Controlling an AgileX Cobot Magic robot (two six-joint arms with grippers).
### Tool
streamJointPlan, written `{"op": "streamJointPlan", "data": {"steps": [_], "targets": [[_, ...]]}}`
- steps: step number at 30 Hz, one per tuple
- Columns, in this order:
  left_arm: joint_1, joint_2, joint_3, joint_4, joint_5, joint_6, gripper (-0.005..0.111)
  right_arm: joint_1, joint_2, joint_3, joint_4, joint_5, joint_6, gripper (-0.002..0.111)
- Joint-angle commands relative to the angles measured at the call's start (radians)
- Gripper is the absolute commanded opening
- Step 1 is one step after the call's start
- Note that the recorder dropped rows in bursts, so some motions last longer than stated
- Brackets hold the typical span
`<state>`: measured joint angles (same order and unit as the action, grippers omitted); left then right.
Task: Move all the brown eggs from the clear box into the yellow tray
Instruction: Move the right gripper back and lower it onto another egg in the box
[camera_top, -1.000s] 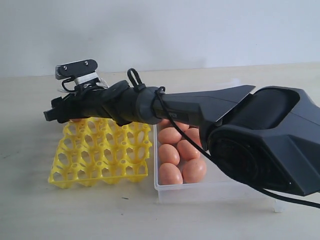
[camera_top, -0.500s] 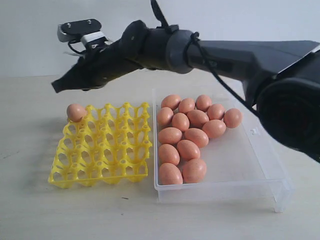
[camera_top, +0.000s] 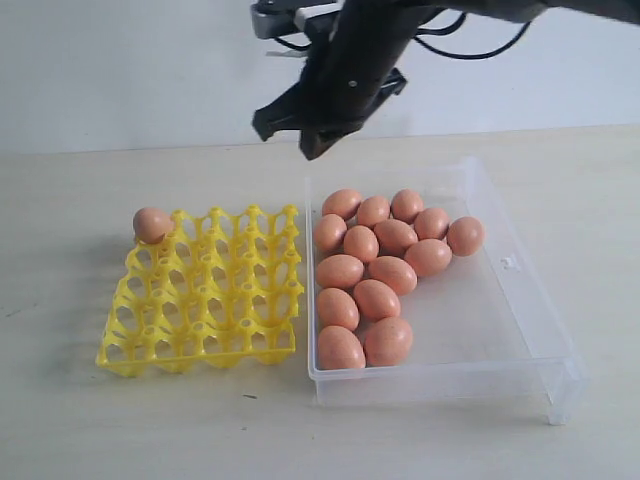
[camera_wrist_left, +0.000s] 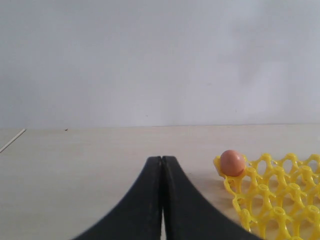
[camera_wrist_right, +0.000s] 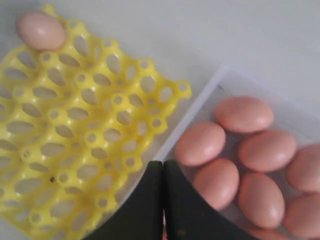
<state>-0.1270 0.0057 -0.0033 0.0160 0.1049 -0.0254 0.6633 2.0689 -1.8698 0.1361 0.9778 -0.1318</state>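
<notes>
- The right claw (camera_wrist_right: 163, 167) is shut tight with nothing in it, up at the top middle, over the left edge of the clear box (camera_top: 500, 310).
- The left claw (camera_wrist_left: 161, 161) is shut too, low near the yellow tray (camera_top: 200, 357).
- One brown egg (camera_top: 152, 224) sits in the tray's upper left corner cup.
- The other brown eggs (camera_top: 376, 299) lie bunched in the left part of the box.

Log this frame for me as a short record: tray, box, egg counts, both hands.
tray: bright yellow plastic egg tray, on the pale table, left of the box in the exterior view
egg in tray: one brown egg, far left corner cup
box: clear shallow plastic box
eggs in box: fifteen brown eggs, clustered toward the tray side
right hand: shut, empty, raised above the box's far tray-side corner
left hand: shut, empty
</notes>
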Motion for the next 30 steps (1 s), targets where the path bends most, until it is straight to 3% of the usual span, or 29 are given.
{"op": "streamJointPlan", "data": {"steps": [1,6,10,18,22,24,30], "targets": [[-0.003,-0.006,0.003,-0.007,-0.002,-0.004,0.0,-0.09,-0.163,0.215,-0.024,-0.006,0.002,0.0],[-0.003,-0.006,0.003,-0.007,-0.002,-0.004,0.0,-0.176,-0.265,0.395,-0.024,0.002,-0.018,0.0],[-0.003,-0.006,0.003,-0.007,-0.002,-0.004,0.0,-0.189,-0.275,0.449,-0.016,0.028,-0.021,0.004],[-0.003,-0.006,0.003,-0.007,-0.002,-0.004,0.0,-0.189,-0.234,0.515,0.033,0.024,-0.023,0.039],[-0.003,-0.006,0.003,-0.007,-0.002,-0.004,0.0,-0.187,-0.205,0.555,0.193,0.02,-0.098,0.053],[-0.003,-0.006,0.003,-0.007,-0.002,-0.004,0.0,-0.179,-0.192,0.564,0.258,0.02,-0.14,0.054],[-0.003,-0.006,0.003,-0.007,-0.002,-0.004,0.0,-0.11,-0.159,0.566,0.194,-0.062,-0.148,0.054]]}}
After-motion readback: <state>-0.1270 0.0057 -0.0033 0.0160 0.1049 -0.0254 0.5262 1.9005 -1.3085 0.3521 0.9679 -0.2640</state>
